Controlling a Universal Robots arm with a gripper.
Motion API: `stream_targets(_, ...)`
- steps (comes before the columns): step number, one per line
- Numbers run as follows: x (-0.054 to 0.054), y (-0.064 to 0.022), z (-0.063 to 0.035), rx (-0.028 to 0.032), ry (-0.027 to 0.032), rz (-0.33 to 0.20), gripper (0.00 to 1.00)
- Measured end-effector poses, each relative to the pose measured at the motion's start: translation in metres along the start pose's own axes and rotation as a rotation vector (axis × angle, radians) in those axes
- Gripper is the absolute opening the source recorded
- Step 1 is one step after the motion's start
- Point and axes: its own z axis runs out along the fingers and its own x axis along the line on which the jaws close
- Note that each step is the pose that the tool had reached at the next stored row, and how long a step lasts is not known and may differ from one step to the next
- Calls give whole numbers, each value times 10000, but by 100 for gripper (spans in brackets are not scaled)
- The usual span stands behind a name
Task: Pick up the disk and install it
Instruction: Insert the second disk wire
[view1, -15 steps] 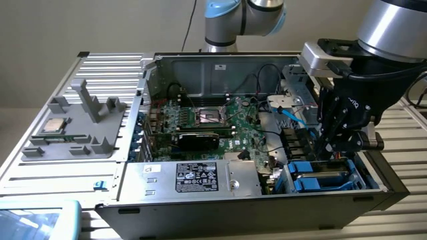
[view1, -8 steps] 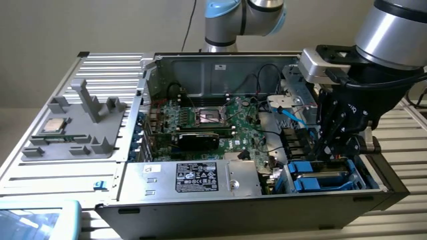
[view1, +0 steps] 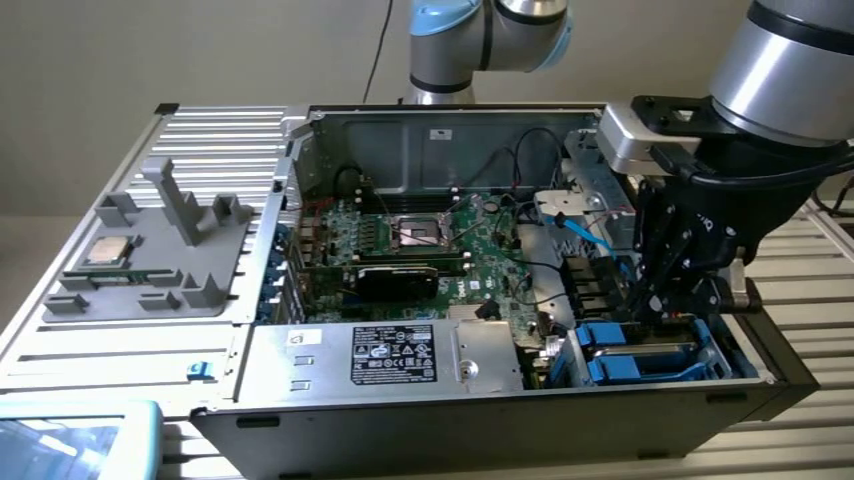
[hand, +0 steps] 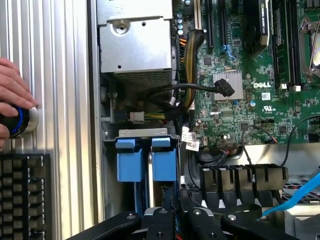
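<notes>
Inside the open computer case (view1: 400, 125), at the exterior view's right, I see my gripper (view1: 674, 305) lowered into the drive bay corner. Its black fingers are drawn nearly together, clenched on the top edge of the disk (view1: 641, 355), whose bright blue carrier stands upright in the bay just below the fingers. From the wrist view, the same disk (hand: 147, 162) shows as the right-hand one of two blue carrier tabs side by side under a grey metal bracket, with the gripper (hand: 175, 217) at the near end of that carrier.

Toward the exterior view's left of the bay lies the silver power supply box (view1: 387, 355) with its black label. Behind it sits the green motherboard (view1: 441, 245), crossed by black cables, and a light blue cable (view1: 581, 225) runs beside the arm.

Outside the case, at the exterior view's left, a grey moulded tray (view1: 147, 255) holds a small square processor chip (view1: 110, 250).

On the wrist view, a person's hand (hand: 12, 92) rests on a round blue-ringed knob (hand: 20, 122) on the ribbed metal table (hand: 65, 75), next to a black keyboard (hand: 25, 195).
</notes>
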Motion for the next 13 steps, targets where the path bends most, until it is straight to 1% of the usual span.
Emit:
stream_targets(1,8,1,2,11,-6,-8,16)
stream_targets(2,15,4,5,31,-25,-13,16)
stream_targets(3,23,7,5,60,-50,-21,16)
stream_targets(4,34,9,7,88,-92,-32,16)
stream_targets(6,48,13,9,128,-147,-43,16)
stream_targets(9,61,19,10,174,-203,-75,16)
stream_targets(13,63,35,13,250,-271,-131,16)
